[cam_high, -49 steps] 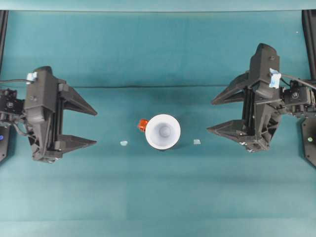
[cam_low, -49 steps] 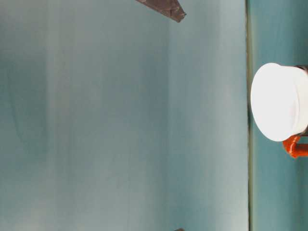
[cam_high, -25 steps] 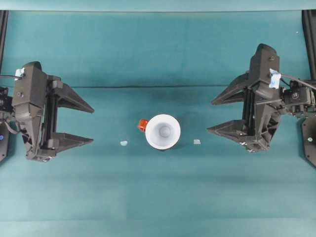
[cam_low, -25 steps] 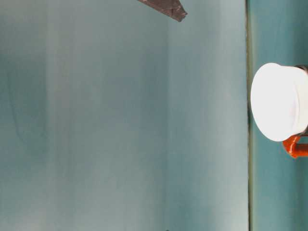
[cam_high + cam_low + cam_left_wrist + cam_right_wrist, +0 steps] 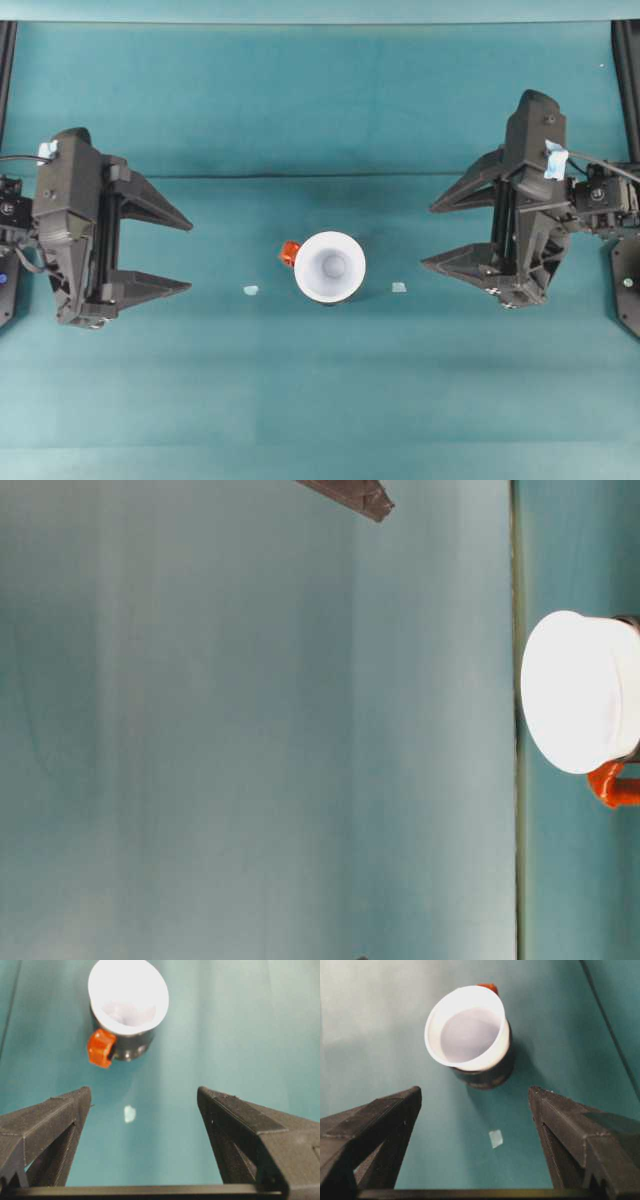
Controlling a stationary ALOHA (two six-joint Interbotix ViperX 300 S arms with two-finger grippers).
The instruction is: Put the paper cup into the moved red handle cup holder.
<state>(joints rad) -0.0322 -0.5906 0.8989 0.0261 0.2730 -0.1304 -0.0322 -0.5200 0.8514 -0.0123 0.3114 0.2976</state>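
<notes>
The white paper cup [image 5: 329, 266] sits upright inside the black red handle cup holder [image 5: 127, 1046] at the middle of the table. The holder's orange-red handle [image 5: 289, 252] sticks out to the left from under the cup's rim. In the right wrist view the paper cup [image 5: 467, 1027] leans slightly in the cup holder [image 5: 487, 1072]. My left gripper [image 5: 190, 256] is open, well to the left of the cup and holding nothing. My right gripper [image 5: 428, 237] is open to the right of it, also holding nothing. The table-level view shows the cup [image 5: 575, 690] and the handle [image 5: 610, 785].
Two small pale scraps lie on the teal cloth, one left of the cup [image 5: 250, 290] and one right of it [image 5: 399, 287]. A fold line [image 5: 320, 177] crosses the cloth behind the cup. Dark frame posts [image 5: 625, 60] stand at the table's side edges.
My left arm drew back to the left, away from the cup, then eased slightly right again. The right arm, the cup and the holder stayed put.
</notes>
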